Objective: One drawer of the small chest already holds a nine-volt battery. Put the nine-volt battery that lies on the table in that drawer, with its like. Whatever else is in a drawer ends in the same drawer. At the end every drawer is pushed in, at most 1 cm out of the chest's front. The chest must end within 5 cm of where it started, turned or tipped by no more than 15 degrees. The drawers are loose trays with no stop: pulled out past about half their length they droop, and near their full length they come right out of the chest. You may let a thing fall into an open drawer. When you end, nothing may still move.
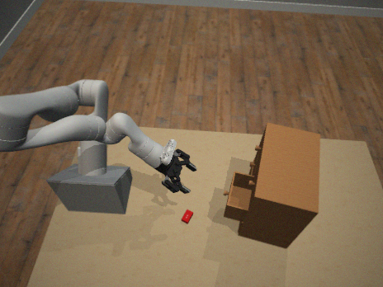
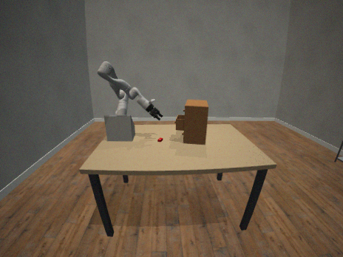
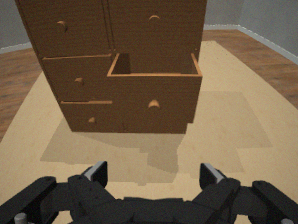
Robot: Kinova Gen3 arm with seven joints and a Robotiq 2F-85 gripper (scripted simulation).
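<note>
The nine-volt battery (image 1: 187, 216) (image 2: 160, 139) is a small red block lying on the table between the robot's base and the chest. The brown chest (image 1: 289, 165) (image 2: 196, 123) stands upright. Its middle right drawer (image 1: 236, 212) (image 2: 180, 123) (image 3: 175, 92), as seen in the wrist view, is pulled partly out and looks level. No battery shows in the visible part of its inside; the rear is hidden. My gripper (image 1: 189, 179) (image 2: 160, 117) (image 3: 153, 173) is open and empty, above the table, short of the chest's front and away from the battery. The battery is outside the wrist view.
The chest's other drawers look pushed in: an upper right drawer (image 3: 172, 30) and several in the left column, each with a round knob. The robot's grey base (image 1: 96, 194) (image 2: 120, 128) stands on the table (image 1: 136, 256) (image 2: 174, 159), opposite the chest's front.
</note>
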